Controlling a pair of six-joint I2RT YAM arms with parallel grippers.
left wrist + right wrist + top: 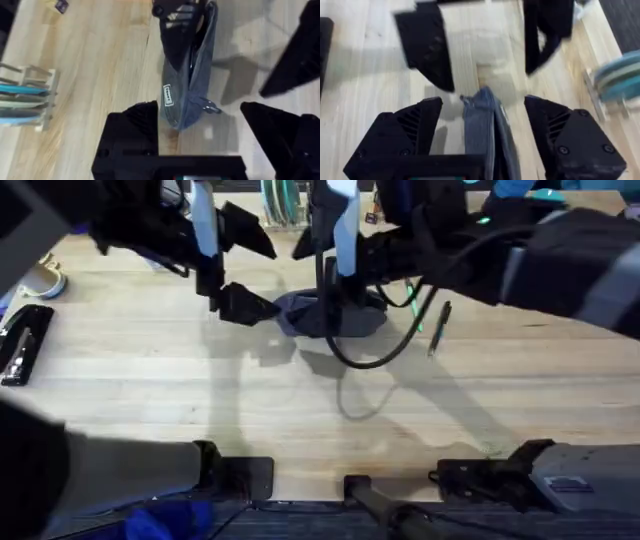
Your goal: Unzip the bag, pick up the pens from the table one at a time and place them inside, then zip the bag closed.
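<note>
The blue-grey bag (335, 318) lies at the middle back of the table (150, 390). My left gripper (243, 304) hovers at the bag's left end; in the left wrist view it (199, 107) is open with the bag's end (186, 97) and zipper pull between its fingers. My right gripper (335, 292) is near the bag's left end; in the right wrist view it (482, 105) stands open, astride the bag (482, 132). The green pen (415, 307) and the black pen (438, 328) lie on the table right of the bag.
A black stapler (22, 342) and a tape dispenser (45, 280) sit at the table's left edge. A rack of teal plates (282, 205) stands behind the bag. A black cable (375, 358) loops down in front of the bag. The front half of the table is bare wood.
</note>
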